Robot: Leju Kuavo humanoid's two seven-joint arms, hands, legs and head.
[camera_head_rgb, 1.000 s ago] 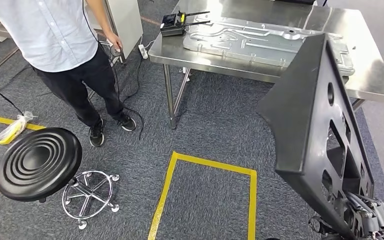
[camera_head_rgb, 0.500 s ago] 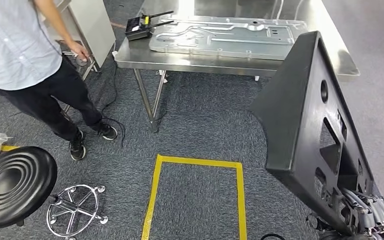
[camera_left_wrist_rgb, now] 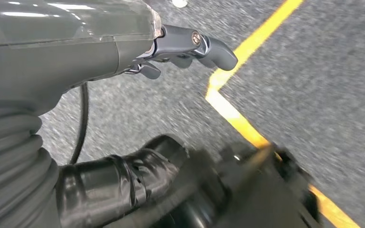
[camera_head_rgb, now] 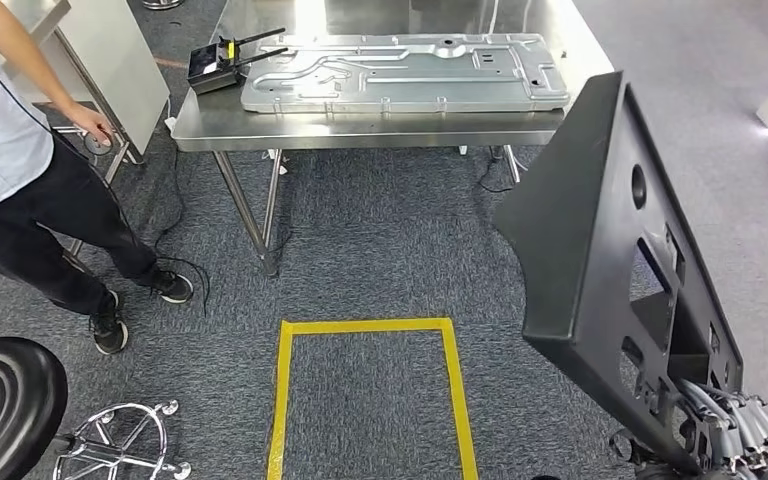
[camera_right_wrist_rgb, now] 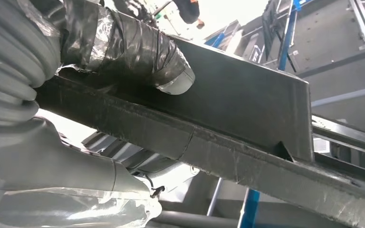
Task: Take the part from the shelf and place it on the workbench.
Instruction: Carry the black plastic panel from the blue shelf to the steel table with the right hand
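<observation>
My right hand point(camera_head_rgb: 735, 435) grips the lower end of a large black four-sided part point(camera_head_rgb: 600, 250) with cut-out holes, holding it upright at the right of the head view. In the right wrist view the taped thumb point(camera_right_wrist_rgb: 123, 47) presses on the part's point(camera_right_wrist_rgb: 247, 109) flat face. The steel workbench point(camera_head_rgb: 360, 138) stands ahead at the top of the head view, apart from the part. My left hand point(camera_left_wrist_rgb: 123, 95) hangs over the carpet, its fingers point(camera_left_wrist_rgb: 195, 45) extended and holding nothing.
On the workbench lie a big stamped metal plate point(camera_head_rgb: 400, 70) and a black box with antennas point(camera_head_rgb: 215, 68). A person point(camera_head_rgb: 20, 180) stands at the left beside a cabinet. A black stool point(camera_head_rgb: 0, 400) sits lower left. A yellow tape rectangle point(camera_head_rgb: 365, 330) marks the carpet.
The camera has turned: workbench, person and stool have slid leftward in the picture, and the workbench now faces me more squarely. The black part stays in my right hand.
</observation>
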